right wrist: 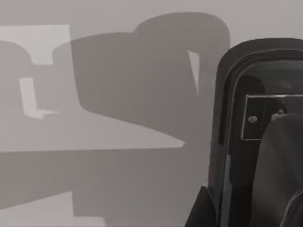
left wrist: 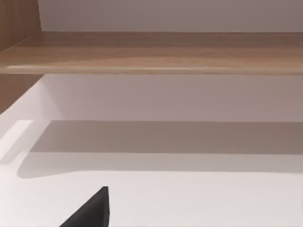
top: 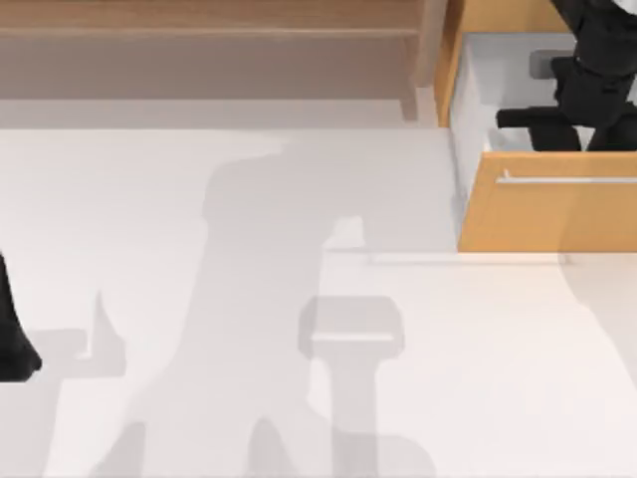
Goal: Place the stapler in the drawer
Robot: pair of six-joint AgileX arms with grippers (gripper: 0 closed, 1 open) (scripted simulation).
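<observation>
The drawer (top: pixel 557 214) stands pulled open at the table's back right, its orange-tan front and silver bar handle (top: pixel 567 180) facing the front. The black stapler (top: pixel 532 118) is inside it above the white floor, mostly hidden behind the drawer front. My right gripper (top: pixel 587 105) reaches down into the drawer and has the stapler between its fingers. The right wrist view has the stapler (right wrist: pixel 255 132) close up, with its metal plate, over the drawer's pale floor. My left gripper (top: pixel 12 349) is parked at the table's left edge.
A pale brown wooden shelf (top: pixel 199 30) runs along the back, left of the drawer; in the left wrist view the same shelf (left wrist: pixel 151 52) crosses above the white table (top: pixel 299 398). Arm shadows fall across the table's middle.
</observation>
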